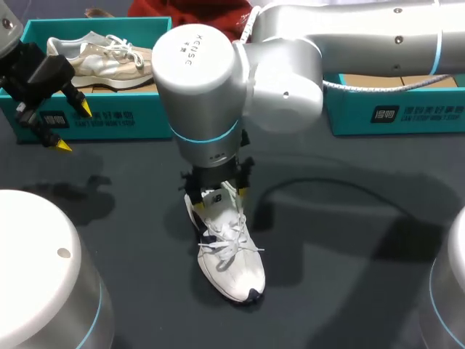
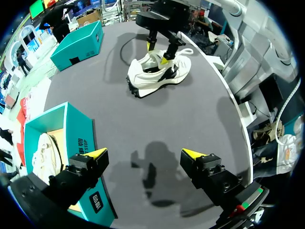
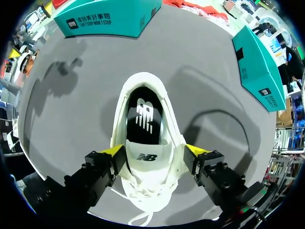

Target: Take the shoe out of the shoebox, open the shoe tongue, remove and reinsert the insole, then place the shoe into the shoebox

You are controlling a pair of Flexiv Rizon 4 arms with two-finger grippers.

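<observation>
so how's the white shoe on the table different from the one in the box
The white shoe lies on the table; the beige shoe lies in the teal shoebox. The white shoe has dark trim; the beige shoe is tan and silvery. The right hand sits over the white shoe's tongue; no hand touches the beige shoe. Both are laced sneakers.

Head camera: high behind robot, facing down over dark grey table; left teal cardboard shoebox and right teal cardboard shoebox at far edge.
Left wrist camera: far left, just beside left shoebox, looking across table toward right side; white lace-up sneaker well apart, ahead.
Right wrist camera: close above same sneaker, facing straight down into its opening.
All three views share sneaker, table, both shoeboxes.
</observation>
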